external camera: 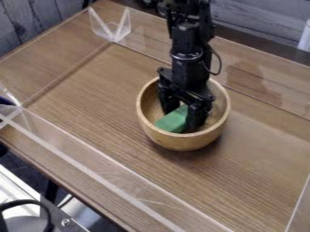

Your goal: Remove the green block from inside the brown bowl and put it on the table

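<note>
The bench [85,100] spreads out on every side below the fingers, its bare wood leaving room to set something down. On it sits the brown bowl [155,129], its rim around the fingers, so they must reach in from above. The black fingers [182,107] stand spread wide, likely to pass either side of their target. Just beneath and between them, inside the bowl, lies the green block [173,119], partly hidden; whether they touch it I cannot tell.

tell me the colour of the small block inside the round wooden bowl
bright green, clearest in the camera view
</note>
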